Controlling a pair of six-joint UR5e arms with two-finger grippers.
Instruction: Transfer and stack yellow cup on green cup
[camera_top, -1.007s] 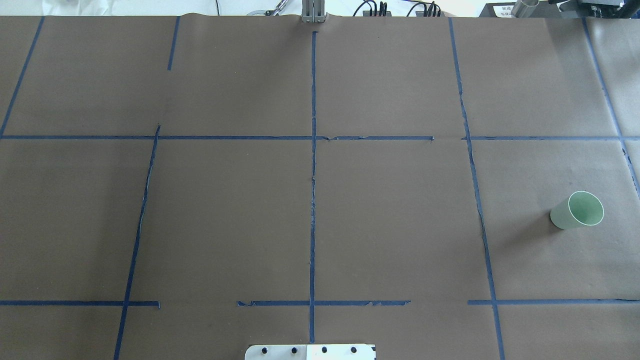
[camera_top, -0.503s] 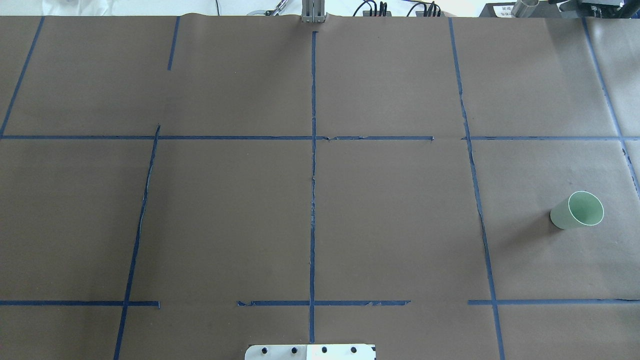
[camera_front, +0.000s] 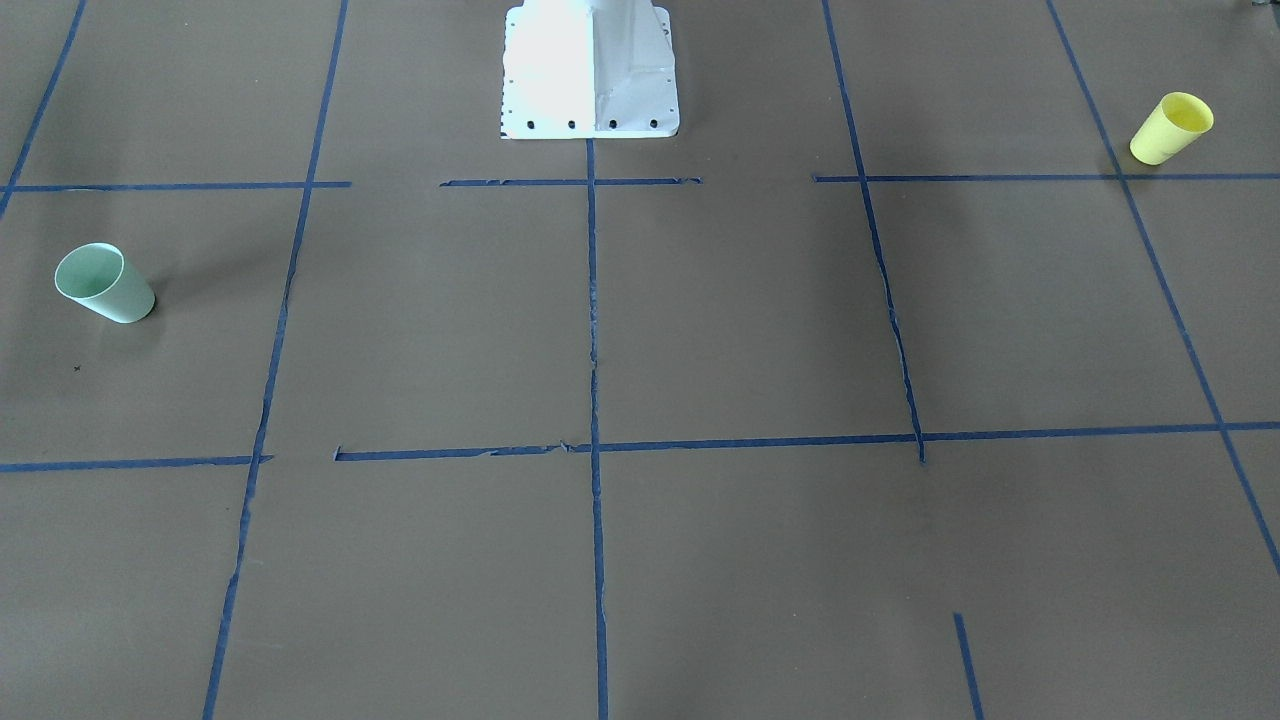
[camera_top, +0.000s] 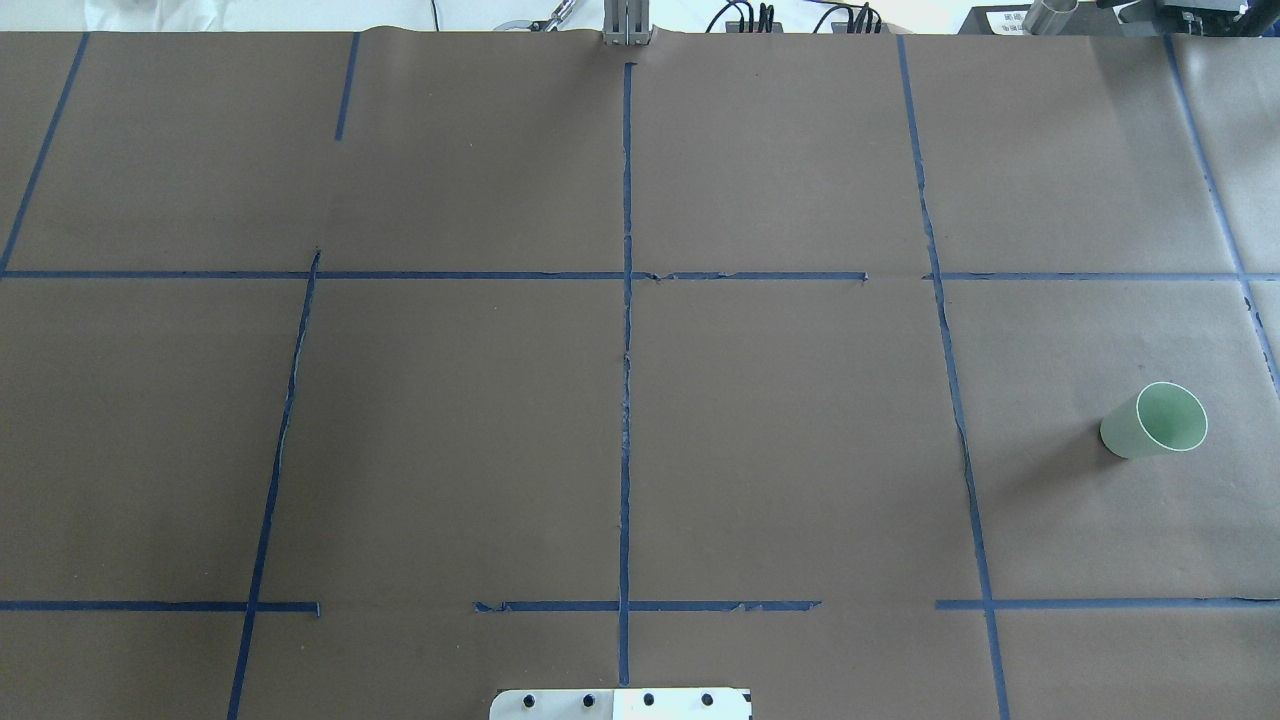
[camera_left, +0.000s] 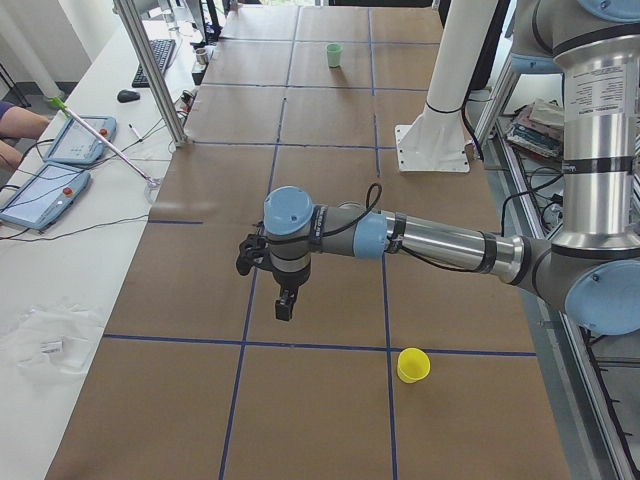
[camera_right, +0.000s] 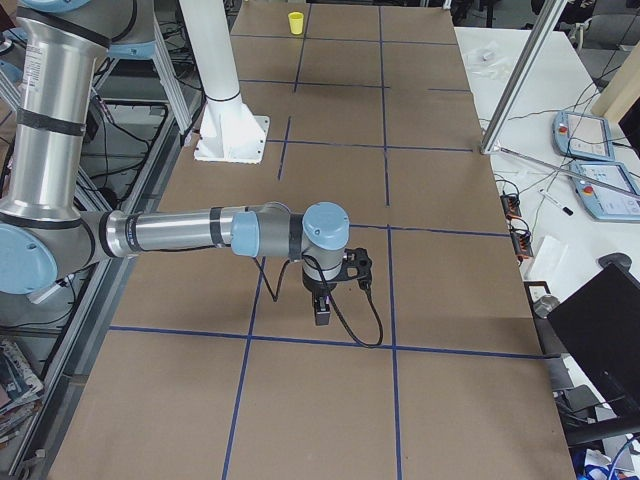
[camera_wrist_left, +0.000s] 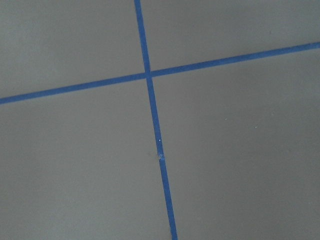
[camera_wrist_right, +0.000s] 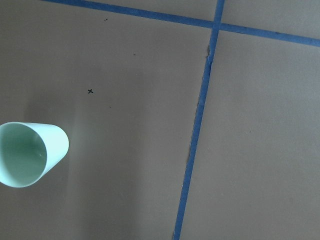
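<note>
Yellow cup (camera_front: 1170, 128) upright, mouth up, at the far left end of the surface (camera_top: 780, 420); probably set there so that only the left arm reaches it; left hand (camera_left: 285, 305) hangs fingers-down not far off, not over it, no cup in it; fingers apart or together, cannot tell; right hand (camera_right: 323, 308) hangs likewise, off to one side of the green cup (camera_top: 1152, 420); same doubt; green cup upright at the far right end, mouth free to receive; cups well apart, hence the transfer. Surface: brown paper, blue tape (camera_top: 627, 400) grid; white pedestal (camera_front: 590, 70) at the robot's edge; tablets (camera_left: 45, 195) on a side bench.
</note>
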